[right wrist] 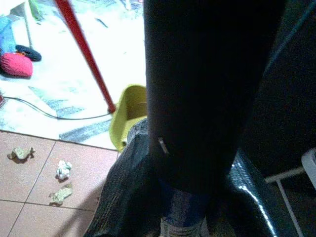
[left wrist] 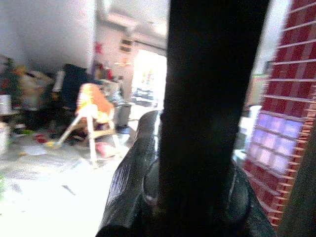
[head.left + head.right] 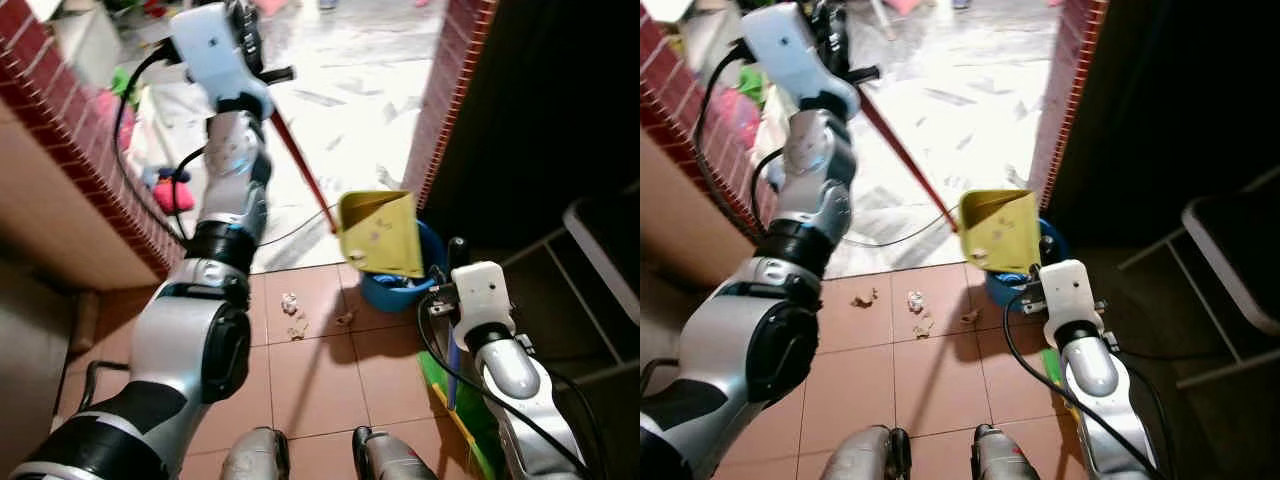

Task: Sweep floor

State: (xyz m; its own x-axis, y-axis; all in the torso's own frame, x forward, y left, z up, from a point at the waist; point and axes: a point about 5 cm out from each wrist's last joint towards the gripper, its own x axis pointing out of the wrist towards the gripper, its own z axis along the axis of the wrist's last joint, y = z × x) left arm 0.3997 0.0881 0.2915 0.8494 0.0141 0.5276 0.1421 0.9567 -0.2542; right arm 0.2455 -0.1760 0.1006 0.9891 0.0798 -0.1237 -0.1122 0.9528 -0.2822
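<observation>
The left gripper (image 3: 262, 72), upper left, is clamping the red-handled yellow plastic dustpan (image 3: 382, 234) over the blue bucket (image 3: 400, 288); crumpled paper scraps (image 3: 293, 316) are still lying mid-frame on terracotta tiles (image 3: 320, 380), unswept.

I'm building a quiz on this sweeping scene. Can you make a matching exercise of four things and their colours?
Things:
1. dustpan
2. dustpan handle
3. bucket
4. floor tiles

Colours:
A. blue
B. terracotta
C. yellow
D. red

Pairs: 1-C, 2-D, 3-A, 4-B
</observation>
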